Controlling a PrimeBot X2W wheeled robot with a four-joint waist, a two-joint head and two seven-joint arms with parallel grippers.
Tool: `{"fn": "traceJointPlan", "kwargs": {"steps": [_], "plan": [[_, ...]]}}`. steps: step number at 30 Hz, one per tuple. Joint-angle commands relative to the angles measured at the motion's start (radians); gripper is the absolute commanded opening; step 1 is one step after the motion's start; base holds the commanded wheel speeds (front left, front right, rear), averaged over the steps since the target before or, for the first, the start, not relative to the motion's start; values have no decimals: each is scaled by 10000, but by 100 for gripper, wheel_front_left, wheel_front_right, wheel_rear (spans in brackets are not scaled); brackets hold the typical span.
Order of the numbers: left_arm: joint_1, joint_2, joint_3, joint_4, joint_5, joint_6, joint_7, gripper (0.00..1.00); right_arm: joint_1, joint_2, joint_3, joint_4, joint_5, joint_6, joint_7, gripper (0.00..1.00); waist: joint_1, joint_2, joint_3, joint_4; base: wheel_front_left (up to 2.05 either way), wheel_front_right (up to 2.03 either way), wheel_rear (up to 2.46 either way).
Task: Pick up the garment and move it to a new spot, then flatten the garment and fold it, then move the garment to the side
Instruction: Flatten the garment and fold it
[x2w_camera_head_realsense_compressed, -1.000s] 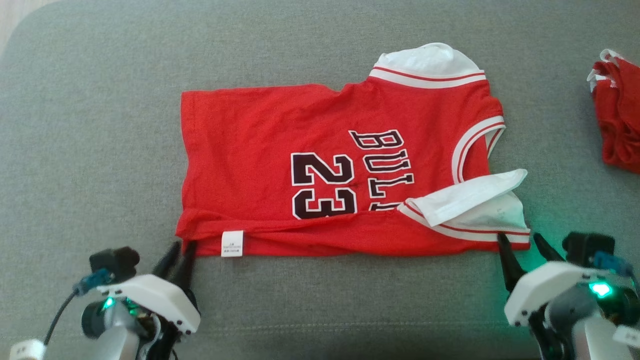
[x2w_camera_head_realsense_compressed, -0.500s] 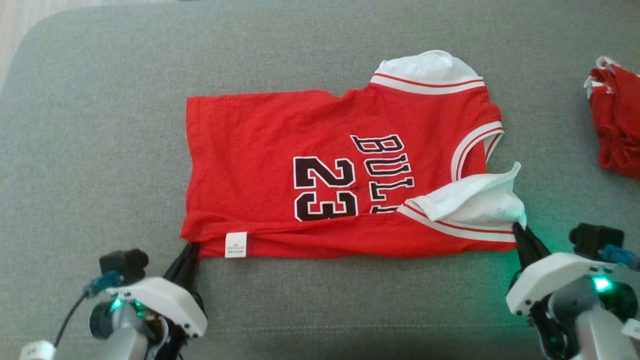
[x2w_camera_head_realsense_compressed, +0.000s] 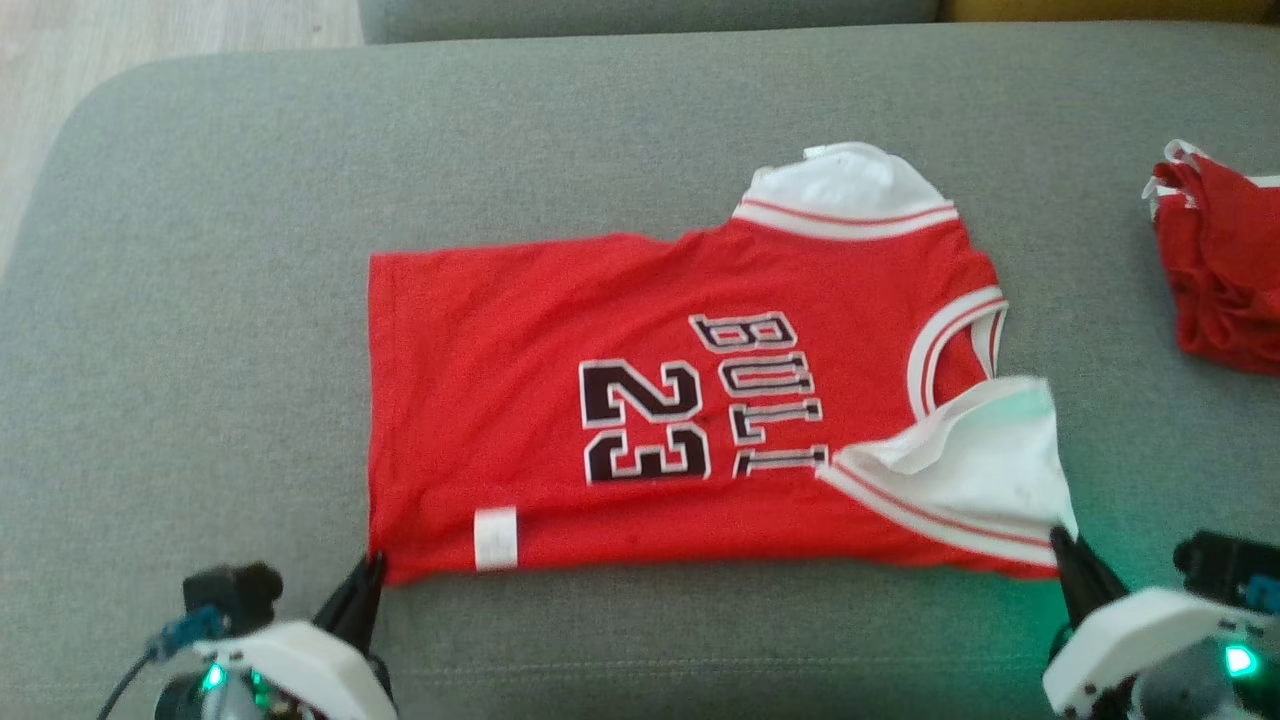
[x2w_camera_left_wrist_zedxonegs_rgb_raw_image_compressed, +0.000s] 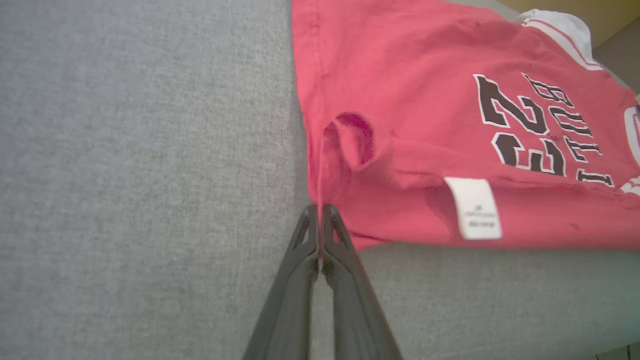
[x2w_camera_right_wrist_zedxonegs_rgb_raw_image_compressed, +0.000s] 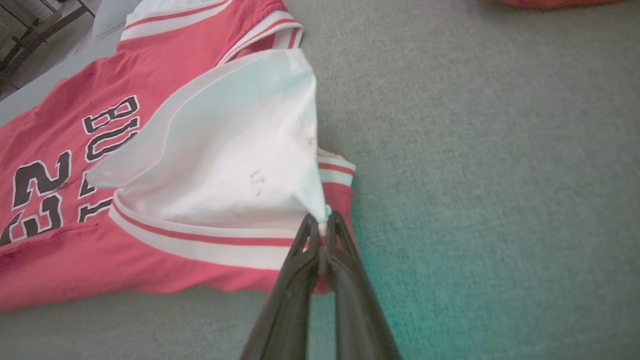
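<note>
The left claw (x2w_camera_head_realsense_compressed: 372, 566) is closed on the jersey (x2w_camera_head_realsense_compressed: 640, 400): its two dark fingers pinch the near corner of the red hem, and the cloth makes a small pucker just beyond the tips. The white label (x2w_camera_head_realsense_compressed: 495, 538) lies a little to the right of this claw, on the near edge. The right claw (x2w_camera_head_realsense_compressed: 1058, 535) is closed too; it grips the jersey at the corner where the white sleeve (x2w_camera_head_realsense_compressed: 985, 470) meets the striped trim, and the sleeve rises from the tips in a loose fold. The jersey lies spread on the grey cushion (x2w_camera_head_realsense_compressed: 200, 350), between the two claws and beyond them, with the number 23 and the black letters on top. Well to the right of the right claw, and farther away, lies another red cloth (x2w_camera_head_realsense_compressed: 1220, 270).
</note>
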Motion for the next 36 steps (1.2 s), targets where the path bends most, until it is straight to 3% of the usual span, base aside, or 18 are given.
{"fn": "traceJointPlan", "kwargs": {"steps": [1,7,8,9,10,23,29,36], "plan": [[-12,280,450,-367,-93,130,45,0,39,-108,151,-446,113,65,46,0,0,0,-67,-36,0,0,0],[429,350,454,-809,-246,285,367,0,442,-108,218,-659,422,65,78,0,0,0,-161,-86,0,0,0],[431,346,434,-794,-258,275,383,25,464,-108,243,-631,455,65,114,28,0,0,-196,-83,0,0,0],[436,337,422,-747,-276,290,420,100,481,-108,268,-628,474,65,128,66,0,0,-225,-85,0,0,0],[449,324,389,-728,-257,330,457,100,470,-108,296,-665,530,65,55,100,0,0,-263,-97,0,0,0],[-54,246,799,-2035,723,1407,-1547,100,-541,-108,861,-2356,-960,65,-2542,100,0,0,-640,-179,0,0,0],[-926,183,619,-1999,952,1452,-1611,100,-1216,-108,1192,-1948,-1238,65,-2906,100,0,0,-688,-80,0,0,0],[-1923,11,416,-1326,939,1204,-1771,100,-1851,-108,1246,-1397,-1216,65,-3133,100,0,0,-374,-133,0,0,0]]}}
